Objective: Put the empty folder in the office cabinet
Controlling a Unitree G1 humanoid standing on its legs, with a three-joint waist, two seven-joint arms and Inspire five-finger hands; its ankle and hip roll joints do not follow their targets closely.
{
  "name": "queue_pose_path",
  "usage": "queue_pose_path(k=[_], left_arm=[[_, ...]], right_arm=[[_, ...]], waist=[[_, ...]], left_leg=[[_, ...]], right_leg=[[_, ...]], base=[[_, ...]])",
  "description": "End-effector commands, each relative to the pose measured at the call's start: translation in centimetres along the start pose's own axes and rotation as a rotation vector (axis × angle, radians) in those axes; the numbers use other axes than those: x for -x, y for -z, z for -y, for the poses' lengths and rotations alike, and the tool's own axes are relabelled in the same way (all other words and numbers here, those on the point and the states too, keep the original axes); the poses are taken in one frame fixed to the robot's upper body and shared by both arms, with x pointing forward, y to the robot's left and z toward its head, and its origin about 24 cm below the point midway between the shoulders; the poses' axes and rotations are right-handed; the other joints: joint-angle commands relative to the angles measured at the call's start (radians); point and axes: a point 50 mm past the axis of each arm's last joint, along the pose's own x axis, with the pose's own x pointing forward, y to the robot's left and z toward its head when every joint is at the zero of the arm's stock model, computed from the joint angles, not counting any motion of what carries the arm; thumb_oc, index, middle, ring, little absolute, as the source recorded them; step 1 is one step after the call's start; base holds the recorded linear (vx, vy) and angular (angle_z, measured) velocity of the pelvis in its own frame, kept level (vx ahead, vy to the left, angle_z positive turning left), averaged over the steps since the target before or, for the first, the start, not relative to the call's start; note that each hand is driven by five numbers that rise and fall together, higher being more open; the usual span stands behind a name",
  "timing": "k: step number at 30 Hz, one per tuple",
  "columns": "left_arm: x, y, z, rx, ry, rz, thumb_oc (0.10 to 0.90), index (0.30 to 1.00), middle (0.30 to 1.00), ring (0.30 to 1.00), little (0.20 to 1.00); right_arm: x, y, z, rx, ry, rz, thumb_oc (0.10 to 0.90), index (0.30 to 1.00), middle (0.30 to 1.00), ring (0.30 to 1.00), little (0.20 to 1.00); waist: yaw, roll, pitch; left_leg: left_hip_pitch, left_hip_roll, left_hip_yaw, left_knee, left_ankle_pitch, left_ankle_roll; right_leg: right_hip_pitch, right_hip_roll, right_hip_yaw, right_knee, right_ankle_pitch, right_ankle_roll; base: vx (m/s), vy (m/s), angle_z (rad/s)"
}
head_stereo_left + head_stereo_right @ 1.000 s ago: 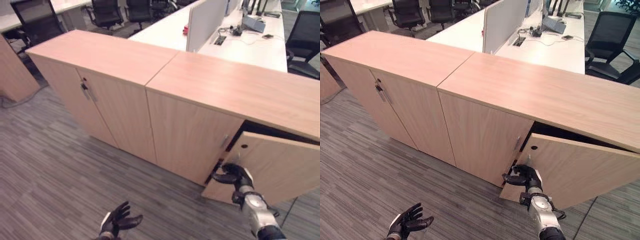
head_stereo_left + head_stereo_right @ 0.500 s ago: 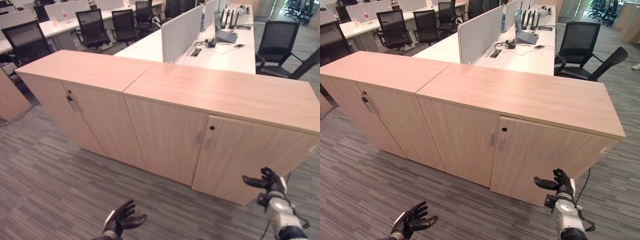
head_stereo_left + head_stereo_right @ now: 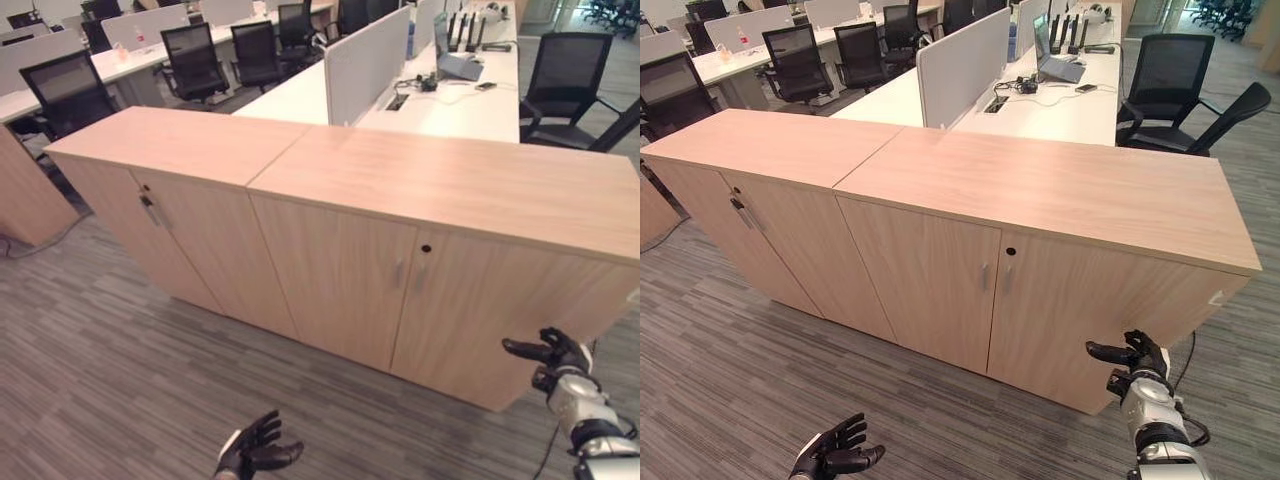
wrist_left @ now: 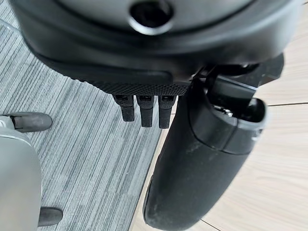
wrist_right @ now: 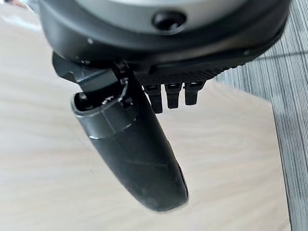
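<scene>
The long wooden office cabinet (image 3: pixel 420 185) stands in front of me with all its doors shut. My right hand (image 3: pixel 555 355) hovers low in front of the far-right door (image 3: pixel 1090 310), just off its lower corner, open with its fingers spread and holding nothing; the wood panel shows close behind its thumb (image 5: pixel 134 149). My left hand (image 3: pixel 835 458) hangs low over the carpet, also open and holding nothing. Its thumb (image 4: pixel 192 159) shows against the carpet and the cabinet's base. I see no folder.
A second cabinet (image 3: pixel 170 150) with metal handles joins on the left. Behind stand white desks with a divider panel (image 3: pixel 370 50) and several black office chairs (image 3: pixel 1165 75). Grey striped carpet (image 3: pixel 120 370) stretches in front of the cabinets.
A second ago the far-right door stood ajar with my right hand at its edge; it is now shut and the hand has drawn off to the right. The camera has shifted.
</scene>
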Motion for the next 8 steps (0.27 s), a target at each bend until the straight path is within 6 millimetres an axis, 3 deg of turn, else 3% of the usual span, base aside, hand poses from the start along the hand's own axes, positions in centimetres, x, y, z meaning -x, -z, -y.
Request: queue_pose_path(k=[1,4,5,8], left_arm=[[-1.3,-4.0,-0.2,-0.017,-0.003,0.149,0.800,0.900,0.900,0.900,0.900],[-1.3,-4.0,-0.2,-0.007,-0.019,0.153,0.800,0.900,0.900,0.900,0.900],[-1.3,-3.9,-0.2,0.004,-0.035,0.159,0.800,0.900,0.900,0.900,0.900],[-1.2,-4.0,-0.4,0.011,-0.048,0.172,0.800,0.900,0.900,0.900,0.900]], right_arm=[[1.2,-4.2,-4.6,-0.059,-0.177,0.258,0.800,0.900,0.900,0.900,0.900],[2.8,-2.0,-5.8,-0.064,-0.254,0.250,0.800,0.900,0.900,0.900,0.900],[4.4,0.3,-6.4,-0.045,-0.306,0.223,0.800,0.900,0.900,0.900,0.900],[6.0,3.0,-6.8,0.001,-0.363,0.173,0.800,0.900,0.900,0.900,0.900]], waist=[[-0.006,-0.049,0.012],[-0.022,-0.048,0.015],[-0.034,-0.048,0.013],[-0.048,-0.051,0.014]], left_leg=[[0.012,0.056,-0.026,-0.001,-0.031,-0.051],[0.016,0.056,-0.020,-0.002,-0.034,-0.050],[0.019,0.059,-0.013,-0.002,-0.037,-0.051],[0.023,0.061,-0.004,-0.002,-0.040,-0.052]], right_leg=[[0.088,-0.073,-0.019,0.008,-0.125,0.104],[0.085,-0.073,-0.017,0.008,-0.123,0.103],[0.080,-0.073,-0.012,0.008,-0.122,0.102],[0.075,-0.073,-0.007,0.008,-0.120,0.104]], base=[[0.00,0.000,0.00],[0.00,0.000,0.00],[0.00,0.000,0.00],[-0.01,0.019,-0.08]])
